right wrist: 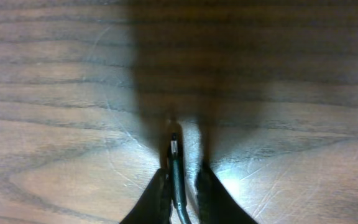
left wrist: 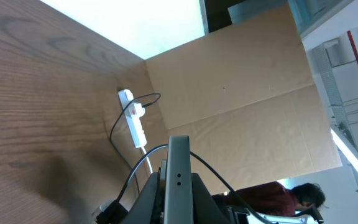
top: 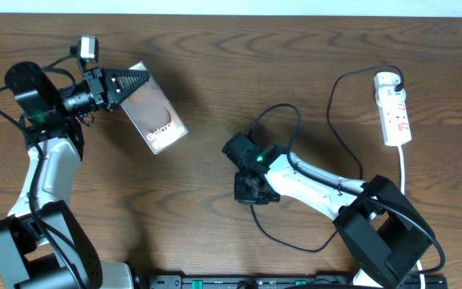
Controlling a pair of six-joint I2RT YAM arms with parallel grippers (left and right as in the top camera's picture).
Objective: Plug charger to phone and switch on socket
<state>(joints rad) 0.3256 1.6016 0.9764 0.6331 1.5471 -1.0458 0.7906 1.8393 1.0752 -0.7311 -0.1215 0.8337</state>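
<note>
Seemingly at the plugging-in step, with the phone gripped but the charger not yet, the two well apart.
Mid frame, the right jaws sat low over the worktop (top: 215, 48), nearly pressed together, closing around the charger (right wrist: 174, 149) just behind its tip. At upper left, the left jaws clamped one end of the phone (top: 160, 120). Next, the tip needed lining up with the phone's port, and the socket (top: 393, 108), upper right, looked a later job.

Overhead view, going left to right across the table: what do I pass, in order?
In order: left gripper, clamped on the phone's end → phone → right gripper, jaws closing around the charger tip → socket at far right.
</note>
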